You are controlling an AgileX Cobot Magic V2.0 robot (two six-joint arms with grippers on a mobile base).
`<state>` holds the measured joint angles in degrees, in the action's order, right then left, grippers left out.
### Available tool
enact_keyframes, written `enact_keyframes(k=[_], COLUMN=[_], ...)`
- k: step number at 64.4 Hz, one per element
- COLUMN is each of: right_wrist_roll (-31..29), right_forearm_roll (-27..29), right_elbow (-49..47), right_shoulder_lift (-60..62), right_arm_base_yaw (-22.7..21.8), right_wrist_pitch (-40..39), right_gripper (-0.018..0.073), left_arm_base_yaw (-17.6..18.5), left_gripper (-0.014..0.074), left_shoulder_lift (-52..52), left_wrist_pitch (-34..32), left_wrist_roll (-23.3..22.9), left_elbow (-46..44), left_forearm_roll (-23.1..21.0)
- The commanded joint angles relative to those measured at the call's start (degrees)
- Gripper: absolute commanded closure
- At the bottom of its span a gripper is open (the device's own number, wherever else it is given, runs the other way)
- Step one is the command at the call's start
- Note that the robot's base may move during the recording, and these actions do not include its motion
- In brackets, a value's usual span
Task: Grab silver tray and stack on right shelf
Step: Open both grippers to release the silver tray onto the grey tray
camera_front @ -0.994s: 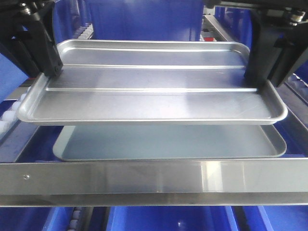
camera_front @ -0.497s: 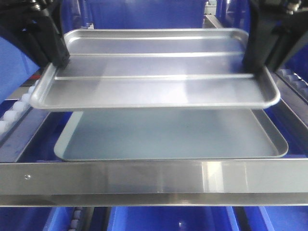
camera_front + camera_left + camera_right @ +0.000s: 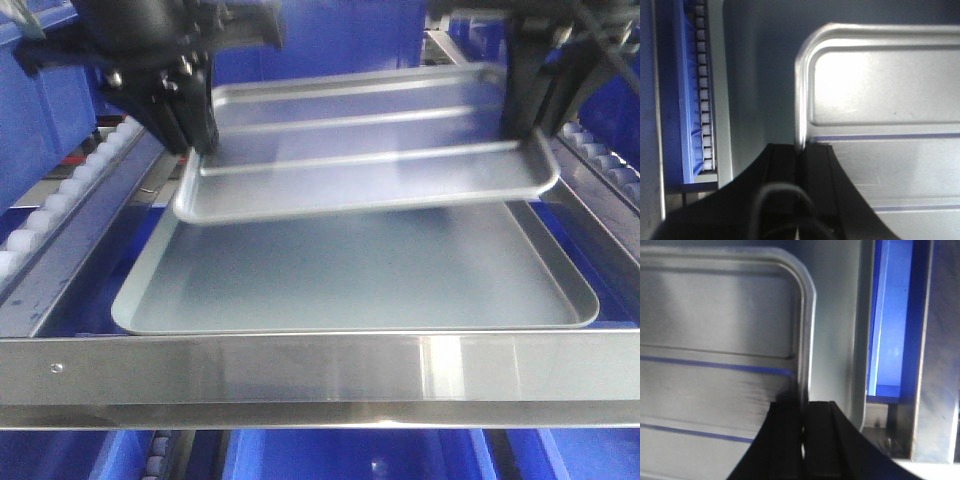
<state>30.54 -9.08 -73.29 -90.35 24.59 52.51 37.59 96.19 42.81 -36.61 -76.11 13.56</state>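
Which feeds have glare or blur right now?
Front view: left gripper and silver tray motion-smeared, glare patch on the front rail of the right shelf. Left wrist view: tray floor washed out white near its corner, rim readable. Right wrist view: dimmer and soft, no blown highlights.

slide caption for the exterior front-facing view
The left gripper and right gripper hold the silver tray by its short ends above the larger grey tray on the roller shelf.
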Motion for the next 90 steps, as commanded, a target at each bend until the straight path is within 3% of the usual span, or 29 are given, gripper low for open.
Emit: enact_keyframes(k=[1, 26, 33, 36, 47, 51, 56, 77, 82, 90], right_wrist_roll=[-0.93, -0.95, -1.00, -1.00, -1.00, -1.00, -1.00, -1.00, -1.00, -1.07], right_forearm_roll=[-2.85, -3.70, -3.70, -3.70, -3.78, -3.94, -4.34, -4.50, -4.50, -4.50], right_elbow=[-2.09, -2.70, -2.70, -2.70, -2.70, -2.70, -2.70, -2.87, -2.87, -2.69], right_shoulder_lift=[-0.83, -6.65, -6.59, -6.59, -6.59, -6.59, -6.59, -2.24, 0.52, 5.78], right_arm_base_yaw=[-1.17, -1.23, -1.23, -1.23, -1.23, -1.23, -1.23, -1.23, -1.23, -1.23], right_wrist_pitch=[-3.52, -7.34, -7.34, -7.29, -6.91, -6.61, -6.13, -3.60, -2.89, -1.65], right_gripper=[0.0502, 0.0502, 0.0457, 0.0393, 0.0090, 0.0017, -0.0034, -0.0020, 0.0040, 0.0244], left_arm_base_yaw=[-1.66, -3.01, -3.01, -3.01, -3.01, -3.01, -3.01, -2.22, -1.89, -0.99], left_gripper=[0.0689, 0.0686, 0.0666, 0.0627, 0.0320, 0.0205, 0.0124, 0.0102, 0.0102, 0.0129], left_shoulder_lift=[0.26, 5.02, 5.05, 5.05, 5.05, 5.05, 5.05, 2.67, -0.28, -5.78], left_wrist_pitch=[-1.62, -7.26, -7.54, -7.77, -7.77, -7.48, -7.18, 0.64, 1.33, 2.20], left_wrist_roll=[1.01, 4.33, 4.83, 4.97, 4.97, 4.97, 4.97, 5.08, 5.08, 5.46], left_elbow=[-1.73, -1.82, -1.82, -1.82, -1.82, -1.82, -1.82, -3.84, -3.84, -3.84], left_forearm_roll=[3.38, 3.80, 3.59, 3.44, 3.44, 3.44, 3.44, 3.44, 3.03, 3.13])
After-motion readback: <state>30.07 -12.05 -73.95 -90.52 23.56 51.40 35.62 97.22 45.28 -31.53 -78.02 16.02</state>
